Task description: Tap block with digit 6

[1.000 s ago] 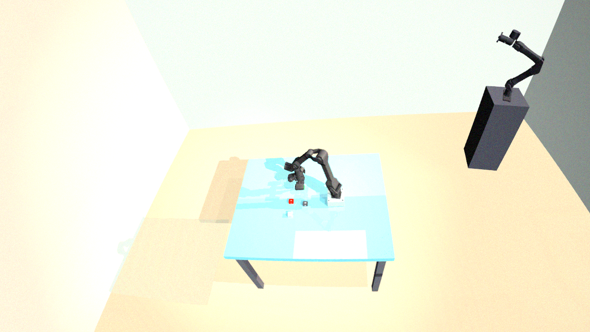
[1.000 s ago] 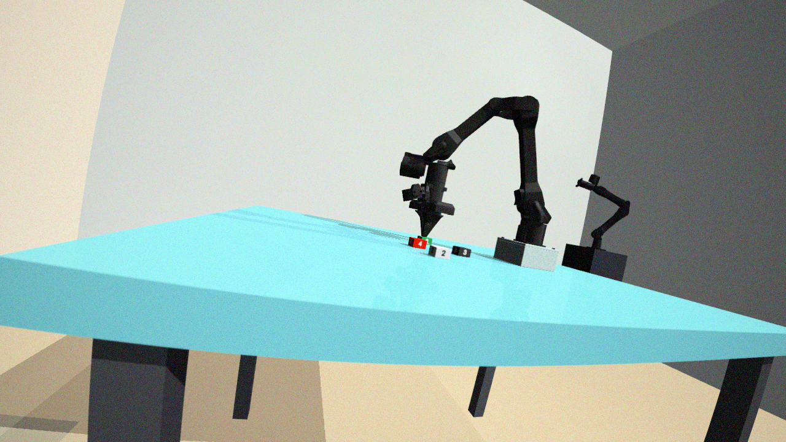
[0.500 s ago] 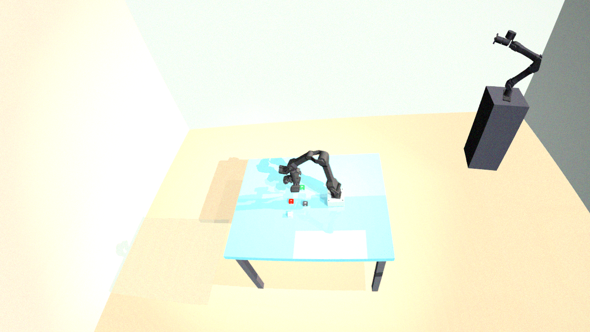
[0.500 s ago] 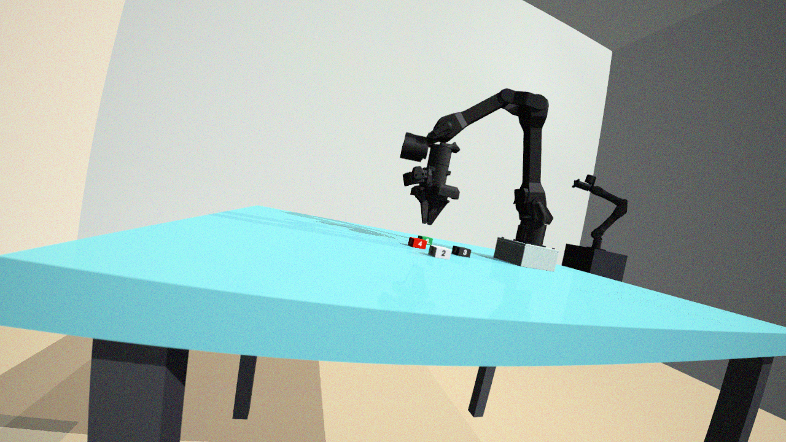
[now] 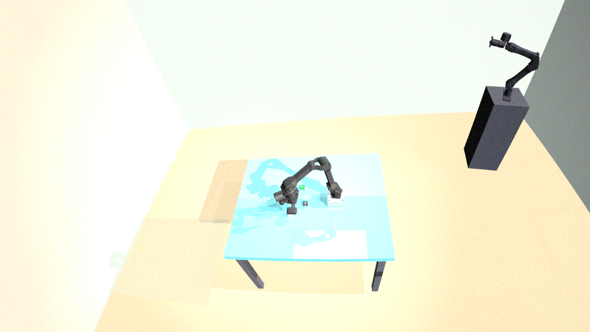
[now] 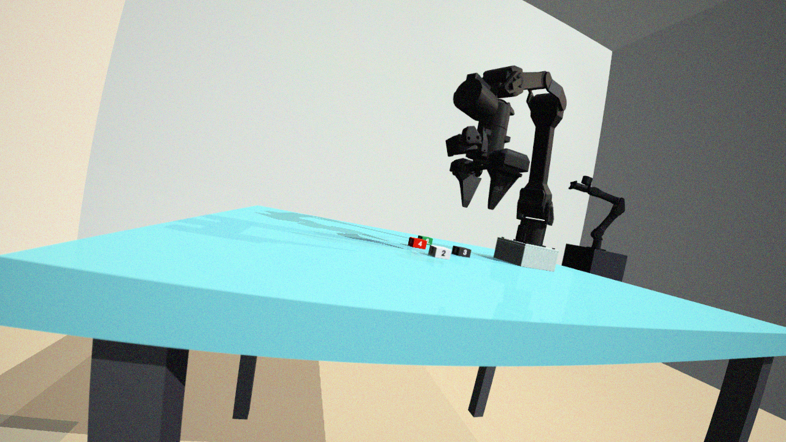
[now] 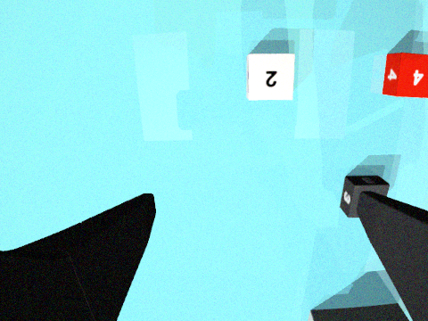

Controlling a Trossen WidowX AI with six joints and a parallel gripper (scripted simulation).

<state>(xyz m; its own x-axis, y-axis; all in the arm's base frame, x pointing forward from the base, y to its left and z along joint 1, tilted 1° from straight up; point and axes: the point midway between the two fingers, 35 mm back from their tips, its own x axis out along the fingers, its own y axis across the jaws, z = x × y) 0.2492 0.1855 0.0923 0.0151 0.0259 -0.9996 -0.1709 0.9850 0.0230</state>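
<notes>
The green block (image 5: 302, 187) (image 6: 425, 240) sits behind the red one in the exterior view, partly hidden; its digit is too small to read, and it is outside the wrist view. The white block (image 6: 439, 252) (image 7: 270, 77) shows 2. The red block (image 6: 417, 242) (image 7: 407, 75) shows 4 and is cut by the wrist view's right edge. The black block (image 5: 305, 203) (image 6: 461, 251) (image 7: 351, 191) shows 3. My gripper (image 6: 478, 207) (image 7: 257, 202) is open and empty, high above the table. In the wrist view the right finger overlaps the black block.
The pale blue table (image 5: 263, 243) (image 6: 330, 285) carries my arm's light base (image 5: 335, 202) (image 6: 538, 258), to the right of the blocks in the top and exterior views. A second arm (image 5: 522, 51) (image 6: 610, 211) stands on a dark pedestal (image 5: 491, 136) (image 6: 610, 264) away from the table.
</notes>
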